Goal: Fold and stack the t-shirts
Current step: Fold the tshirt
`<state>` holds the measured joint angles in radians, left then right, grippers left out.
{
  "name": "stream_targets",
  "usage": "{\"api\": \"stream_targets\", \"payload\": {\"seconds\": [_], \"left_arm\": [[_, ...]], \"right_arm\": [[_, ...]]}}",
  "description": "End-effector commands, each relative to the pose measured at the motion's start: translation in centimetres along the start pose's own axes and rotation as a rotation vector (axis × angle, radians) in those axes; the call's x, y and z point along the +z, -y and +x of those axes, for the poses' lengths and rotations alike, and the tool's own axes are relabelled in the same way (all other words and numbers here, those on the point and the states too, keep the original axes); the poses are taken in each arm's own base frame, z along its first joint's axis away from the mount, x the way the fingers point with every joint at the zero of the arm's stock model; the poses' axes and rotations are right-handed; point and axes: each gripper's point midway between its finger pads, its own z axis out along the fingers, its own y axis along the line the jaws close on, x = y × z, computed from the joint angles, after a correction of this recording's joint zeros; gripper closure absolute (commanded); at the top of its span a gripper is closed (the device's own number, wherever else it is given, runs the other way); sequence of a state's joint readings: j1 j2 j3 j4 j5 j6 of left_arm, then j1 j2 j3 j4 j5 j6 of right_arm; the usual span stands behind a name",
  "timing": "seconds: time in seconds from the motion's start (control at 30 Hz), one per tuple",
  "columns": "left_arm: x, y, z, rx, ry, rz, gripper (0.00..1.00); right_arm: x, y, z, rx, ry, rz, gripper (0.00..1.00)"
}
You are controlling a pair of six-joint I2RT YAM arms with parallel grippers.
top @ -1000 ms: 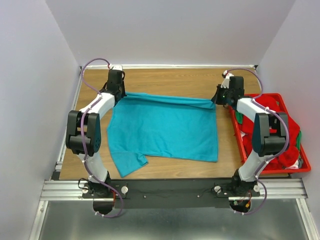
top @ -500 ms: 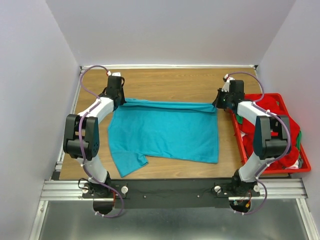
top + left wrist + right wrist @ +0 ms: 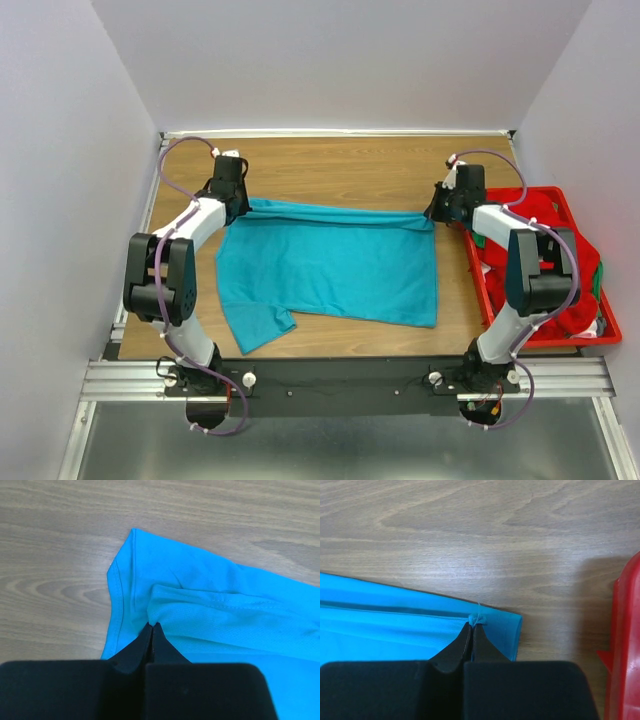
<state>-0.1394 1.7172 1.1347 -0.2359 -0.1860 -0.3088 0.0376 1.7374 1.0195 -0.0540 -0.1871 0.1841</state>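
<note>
Far across table | left tool pinching teal t-shirt corner | right tool pinching opposite corner | both arms outstretched

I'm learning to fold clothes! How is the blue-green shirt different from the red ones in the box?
The teal t-shirt lies spread mostly flat on the table; the red shirts sit heaped in the red crate. The left gripper and right gripper pinch the teal t-shirt's far edge; nothing holds the red shirts. Both are soft cloth.

teal t-shirt: matt knit cloth | table: smooth wood grain | crate: glossy red plastic
</note>
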Motion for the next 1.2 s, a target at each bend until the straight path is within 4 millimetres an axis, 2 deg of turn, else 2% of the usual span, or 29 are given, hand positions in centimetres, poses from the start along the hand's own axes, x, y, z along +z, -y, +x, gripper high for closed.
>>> {"api": "stream_targets", "payload": {"seconds": [0.0, 0.17, 0.43, 0.53, 0.57, 0.7, 0.8, 0.9, 0.97, 1.03, 1.1, 1.13, 1.17], "left_arm": [[-2.1, -1.4, -2.2, -0.018, 0.06, -0.043, 1.0], [-2.4, -1.6, -1.7, -0.016, 0.044, -0.045, 1.0], [-0.7, -1.8, 2.0, -0.036, -0.052, -0.057, 1.0], [-1.0, -1.8, 2.5, -0.067, -0.057, -0.055, 0.91], [-1.4, -1.7, 2.3, -0.079, -0.045, -0.049, 0.84], [-2.3, -1.8, 3.1, -0.117, -0.043, -0.04, 0.73], [-3.0, -2.0, 4.5, -0.141, -0.049, -0.031, 0.63], [-4.3, -1.9, 3.6, -0.169, 0.001, -0.013, 0.57], [-5.1, -1.8, 3.1, -0.178, 0.032, 0.003, 0.46], [-6.5, -1.5, 1.6, -0.177, 0.087, 0.038, 0.4], [-7.6, -1.2, 0.1, -0.172, 0.13, 0.06, 0.39], [-7.9, -1.1, -0.2, -0.165, 0.135, 0.068, 0.39], [-8.2, -1.1, -0.4, -0.158, 0.134, 0.068, 0.38]], "right_arm": [[0.6, 2.5, 1.5, 0.021, -0.034, 0.107, 0.99], [0.7, 2.8, 2.0, 0.025, -0.043, 0.123, 0.99], [0.6, 2.5, 2.6, 0.037, -0.06, 0.108, 0.98], [-0.1, 2.0, 2.6, 0.051, -0.056, 0.089, 0.91], [-0.5, 1.8, 2.7, 0.061, -0.054, 0.083, 0.85], [-1.4, 1.2, 3.9, 0.1, -0.074, 0.062, 0.72], [-2.8, 0.2, 4.0, 0.128, -0.06, 0.027, 0.65], [-3.8, -0.5, 3.9, 0.14, -0.044, -0.004, 0.61], [-4.9, -1.5, 3.2, 0.138, -0.02, -0.038, 0.57], [-5.8, -2.6, 2.8, 0.124, 0.0, -0.073, 0.57], [-6.7, -3.5, 2.0, 0.102, 0.027, -0.102, 0.57], [-6.9, -4.8, 2.1, 0.08, 0.021, -0.145, 0.57], [-7.1, -5.8, 1.3, 0.052, 0.035, -0.175, 0.57]]}}
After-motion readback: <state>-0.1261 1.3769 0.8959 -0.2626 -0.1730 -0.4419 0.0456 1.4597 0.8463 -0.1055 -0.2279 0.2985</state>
